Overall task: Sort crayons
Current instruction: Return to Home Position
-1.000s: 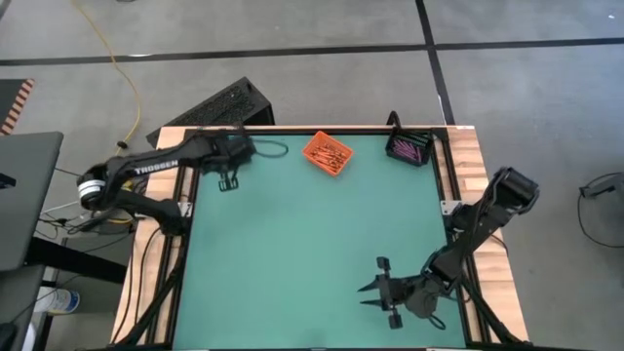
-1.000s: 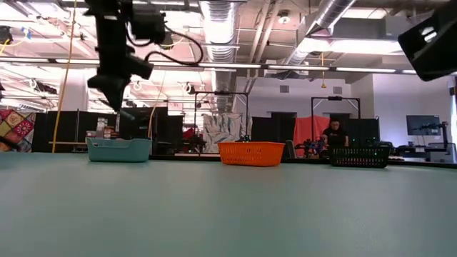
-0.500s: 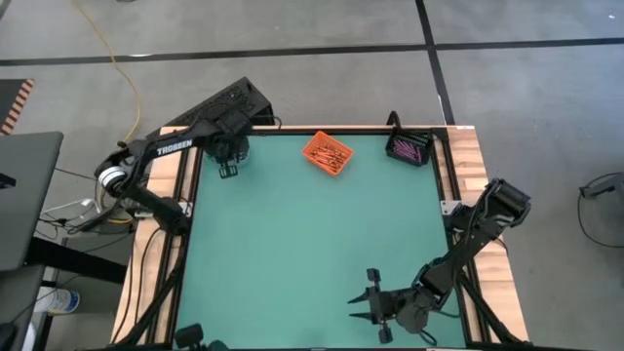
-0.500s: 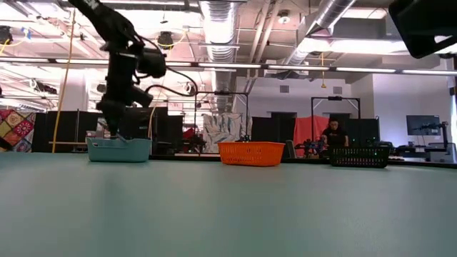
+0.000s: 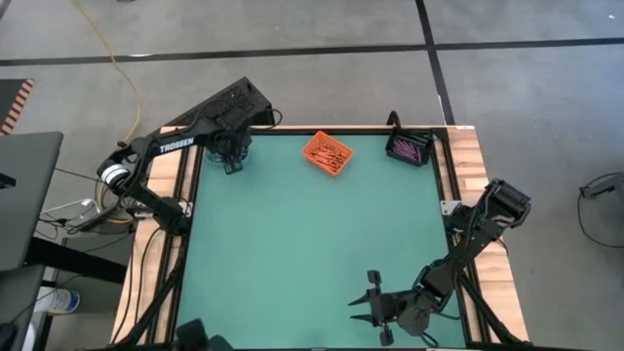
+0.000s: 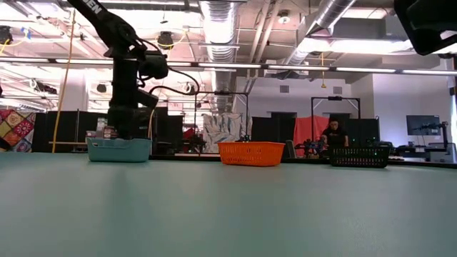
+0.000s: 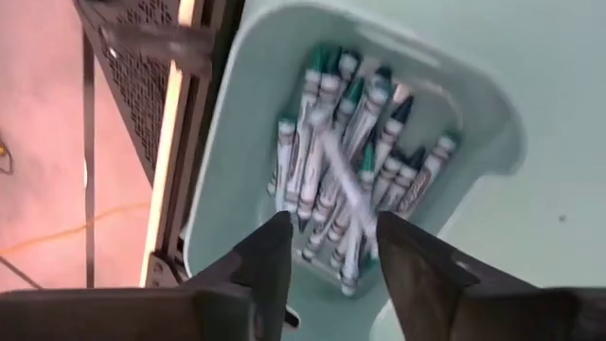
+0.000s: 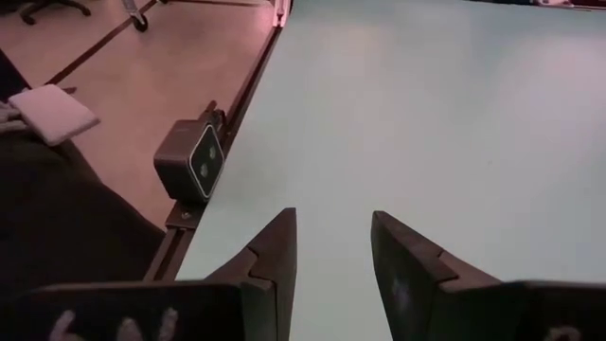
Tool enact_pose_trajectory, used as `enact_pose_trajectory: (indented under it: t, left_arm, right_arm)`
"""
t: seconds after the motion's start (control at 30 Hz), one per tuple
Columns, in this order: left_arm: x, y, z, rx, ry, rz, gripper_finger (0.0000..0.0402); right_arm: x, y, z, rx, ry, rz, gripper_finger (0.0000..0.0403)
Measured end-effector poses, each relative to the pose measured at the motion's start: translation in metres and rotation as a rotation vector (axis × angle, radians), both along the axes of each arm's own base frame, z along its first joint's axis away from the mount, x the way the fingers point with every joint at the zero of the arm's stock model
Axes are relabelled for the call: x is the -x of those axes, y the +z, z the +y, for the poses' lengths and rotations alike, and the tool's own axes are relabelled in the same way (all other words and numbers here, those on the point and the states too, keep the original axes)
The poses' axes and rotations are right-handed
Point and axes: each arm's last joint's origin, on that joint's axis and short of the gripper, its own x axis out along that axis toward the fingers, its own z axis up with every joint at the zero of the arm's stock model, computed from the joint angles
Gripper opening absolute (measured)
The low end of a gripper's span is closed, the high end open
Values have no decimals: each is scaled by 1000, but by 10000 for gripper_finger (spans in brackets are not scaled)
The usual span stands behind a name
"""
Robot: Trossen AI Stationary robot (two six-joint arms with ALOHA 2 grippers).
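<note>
A teal bin [image 7: 237,142] stands at the table's far left corner and holds several blue-green crayons [image 7: 312,152]; one blurred pale crayon [image 7: 346,189] lies across the pile. My left gripper [image 7: 331,248] is open right above this bin [image 6: 118,150], pointing down, with nothing between its fingers. In the high view the left gripper [image 5: 232,159] covers most of the bin. Orange crayons fill the orange bin [image 5: 328,153], and purple ones the black bin [image 5: 409,148]. My right gripper [image 5: 363,305] waits open near the table's near edge.
The orange bin [image 6: 250,153] and black bin [image 6: 359,156] stand along the far edge, right of the teal one. A small camera [image 8: 192,161] sits at the near table edge by the right gripper. A person [image 6: 334,133] is in the room far behind.
My left gripper has gone toward the far left corner and come down from well above the teal bin until its fingertips are just above the bin. My right gripper has shifted a little toward the near edge and the left, then stayed still.
</note>
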Motion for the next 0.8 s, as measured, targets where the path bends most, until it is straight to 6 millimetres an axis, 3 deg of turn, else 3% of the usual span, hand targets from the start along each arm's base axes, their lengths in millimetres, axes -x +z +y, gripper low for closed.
enact_pose_trajectory:
  t: [0.2, 0.33, 0.6, 0.8]
  left_arm:
    - [5, -1, -8, 48, 30, 57, 163]
    - [5, 14, -18, 17, 25, 1, 164]
    - [9, 76, -66, -51, -124, -392, 164]
    - [24, 105, -114, 3, -299, -667, 165]
  right_arm:
    - [3, 9, -3, 42, 27, -7, 132]
    - [10, 30, -11, 36, 30, -18, 132]
    - [32, 81, -41, 194, 42, -86, 132]
    - [50, 87, -77, 287, -47, -57, 132]
